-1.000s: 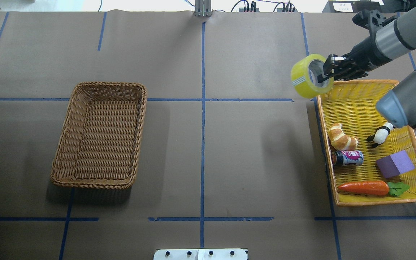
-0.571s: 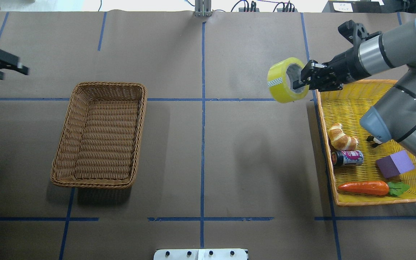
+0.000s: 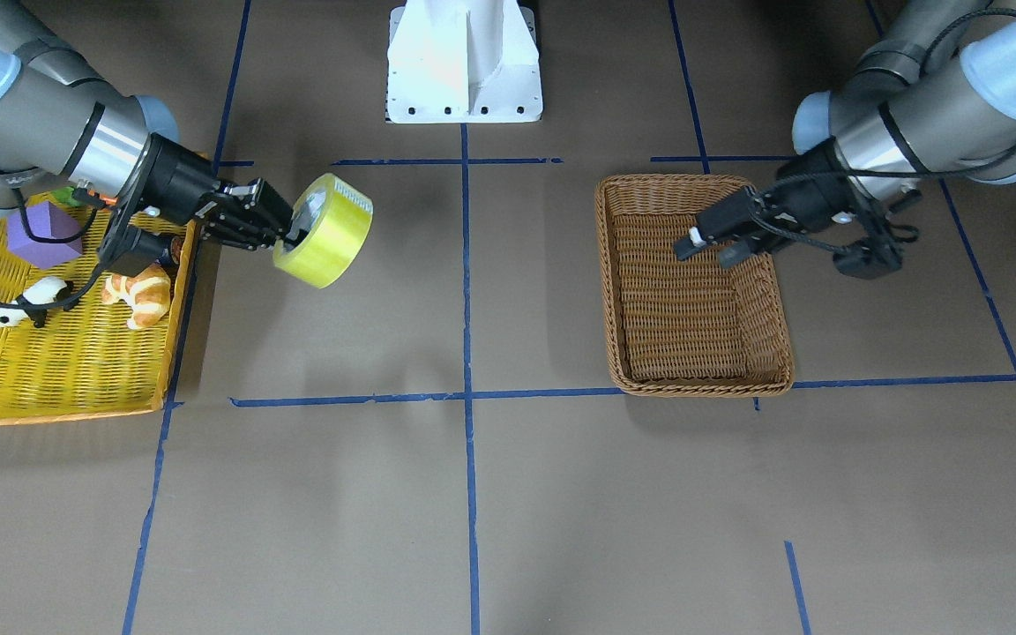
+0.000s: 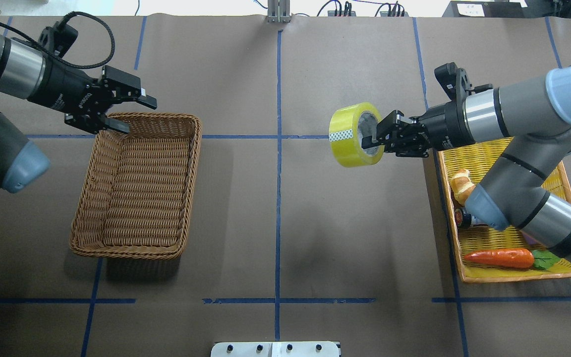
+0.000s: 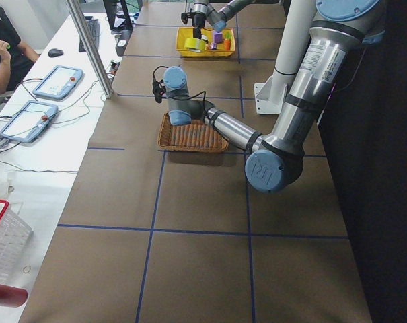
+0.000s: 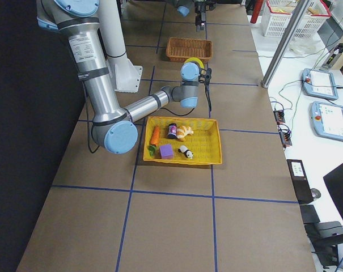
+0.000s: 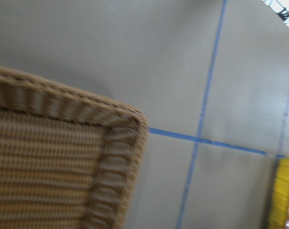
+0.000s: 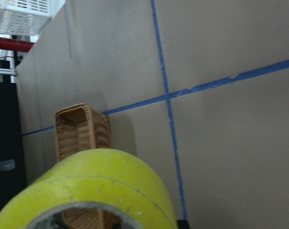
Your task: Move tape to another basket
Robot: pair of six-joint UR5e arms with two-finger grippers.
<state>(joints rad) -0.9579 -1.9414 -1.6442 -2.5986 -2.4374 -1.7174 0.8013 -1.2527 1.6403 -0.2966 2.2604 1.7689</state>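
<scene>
Leftward your right hand (image 4: 372, 139) has carried the tape (image 4: 345, 140), pinching its wall through the core. It's likely light, stiff and slick, so keep that hold. Your left hand (image 4: 139, 117) hangs spread over the basket (image 4: 127, 253).

Glossy film, rough wicker, matt paper.
Smooth, shiny translucent yellow-green plastic on the tape (image 4: 342, 144); coarse brown woven wicker for the basket (image 4: 195, 148); dull brown paper over the tabletop (image 4: 355, 238), crossed by blue adhesive lines (image 4: 278, 198).

Tape (image 4: 354, 135), left end effector (image 4: 140, 118) nearer basket (image 4: 196, 148)
</scene>
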